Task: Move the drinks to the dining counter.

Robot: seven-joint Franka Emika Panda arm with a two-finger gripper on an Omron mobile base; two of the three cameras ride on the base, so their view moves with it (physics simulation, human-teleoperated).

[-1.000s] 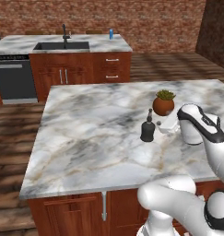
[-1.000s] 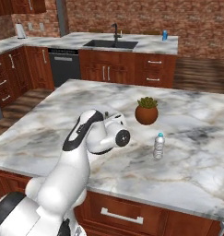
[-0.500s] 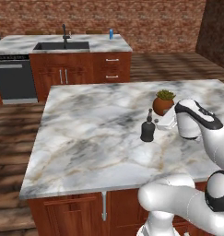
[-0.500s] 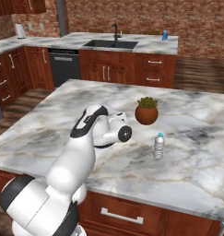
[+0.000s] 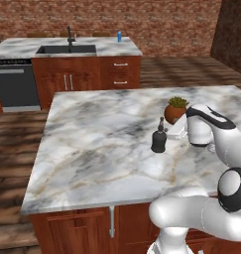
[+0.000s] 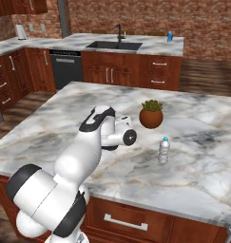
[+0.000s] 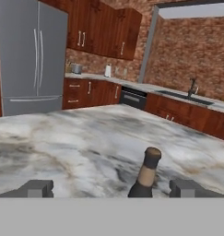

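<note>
A brick-walled kitchen with reddish wood cabinets surrounds a marble island desk (image 5: 102,149), and the dining counter (image 5: 109,47) with its black sink stands well behind it.

The jaws (image 7: 111,188) stand wide apart, empty, low over the island. In the hand view the neck of the black bottle (image 7: 147,177) rises between the two finger tips (image 7: 37,188), nearer the right-hand one, with clear space on both sides. A second ago the hand sat further back and to the side of the bottle; since then the arm has swung its wrist round toward it, and in the left base view the white hand now lies just right of the bottle (image 5: 158,139), partly hidden by the forearm.

The bottle stands upright where it stood before. Just beyond it is the terracotta pot with the green plant (image 5: 175,110). In the right base view the clear water bottle (image 6: 163,150) stands upright in front of the pot (image 6: 151,114) on the arm's right, unmoved. The blue-and-white can (image 6: 169,36) is on the dining counter, right of the sink (image 6: 114,45) and faucet (image 6: 119,32). The base has not driven; both views keep the same framing.
</note>
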